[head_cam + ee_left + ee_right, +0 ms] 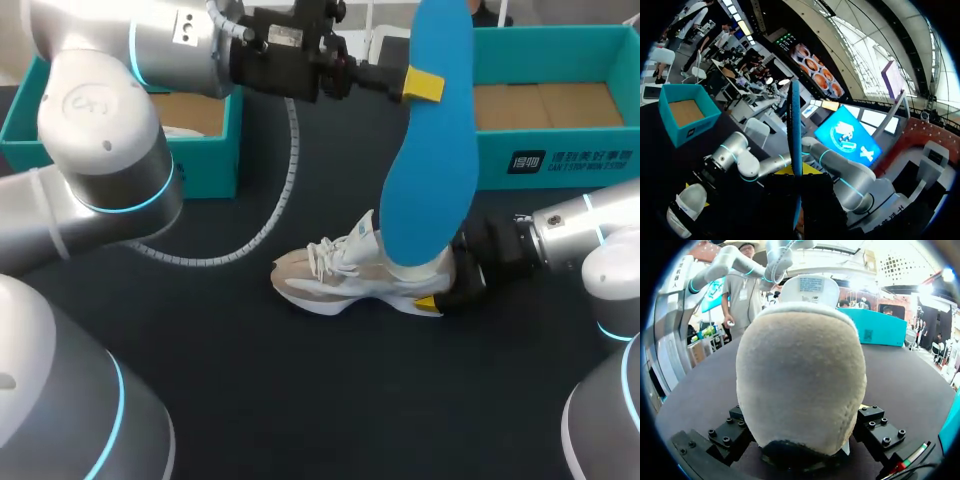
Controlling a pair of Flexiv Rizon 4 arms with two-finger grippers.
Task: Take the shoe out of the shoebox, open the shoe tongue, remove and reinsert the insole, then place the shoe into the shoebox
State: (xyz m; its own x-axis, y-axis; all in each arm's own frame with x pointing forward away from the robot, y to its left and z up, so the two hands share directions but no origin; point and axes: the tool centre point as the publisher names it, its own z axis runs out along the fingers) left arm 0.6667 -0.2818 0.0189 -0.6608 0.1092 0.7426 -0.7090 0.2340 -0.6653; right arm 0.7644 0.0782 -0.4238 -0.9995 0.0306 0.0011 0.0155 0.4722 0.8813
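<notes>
your left fingers [425,85] are clenched on the blue insole [432,150], pinching it from both faces near one long edge. the insole hangs in the air, well above the surface [300,400]. in the left wrist view it shows edge-on, a thin blue line running out ahead of the fingers. in the head view its lower end overlaps the shoe's opening, but the left wrist view shows the shoe off to one side of the insole and apart from it.

the shoe [350,275], beige and white with white laces, stands upright on its sole on the surface, between the two arms. its toe points toward your left arm's side and its heel toward your right arm.

your right fingers [436,300] are down at surface level, grasping the shoe at the heel. in the right wrist view the rounded beige heel sits between the two black finger blocks, one pressed to each side of it.

the teal shoebox [560,160] lies open at the far right of the surface, behind the right arm, with a brown floor showing inside. a second teal box [205,160] lies at the far left, partly hidden by your left arm. a white spiral-wrapped cable [285,180] hangs in a loop from the left arm above the surface, beside that second box.
</notes>
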